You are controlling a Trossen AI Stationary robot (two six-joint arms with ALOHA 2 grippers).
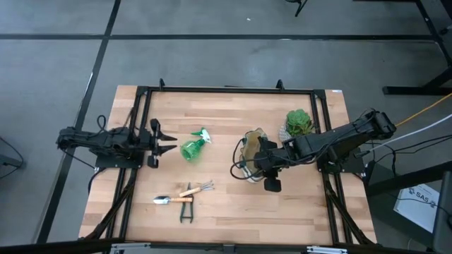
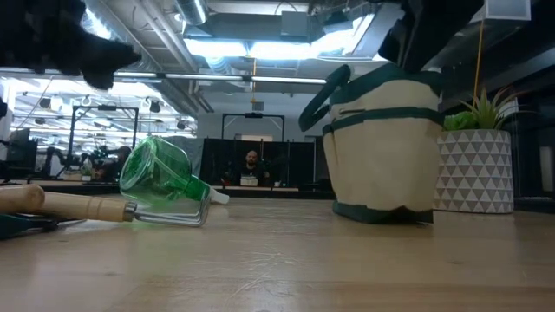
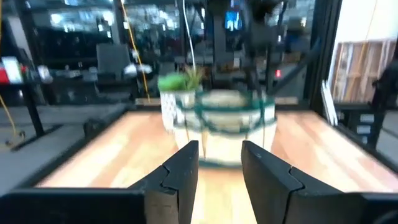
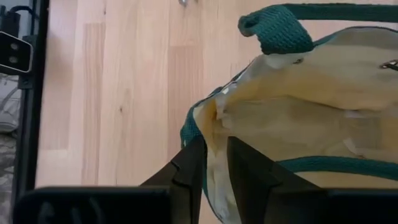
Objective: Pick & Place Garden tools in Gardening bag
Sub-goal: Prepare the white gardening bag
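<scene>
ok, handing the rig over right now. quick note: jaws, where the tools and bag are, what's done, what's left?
Right gripper: over the gardening bag at table right, jaws pinching its beige rim.
Left gripper: waiting at table left, jaws open, holding nothing.
Spray bottle: lying on its side, left of centre.
Trowel, hand rake and pruning shears: clustered on the table near the front edge.
Plant in a white pot: behind the bag; leave it.
Done: no tool seen in the bag.
Left: all four tools.
</scene>
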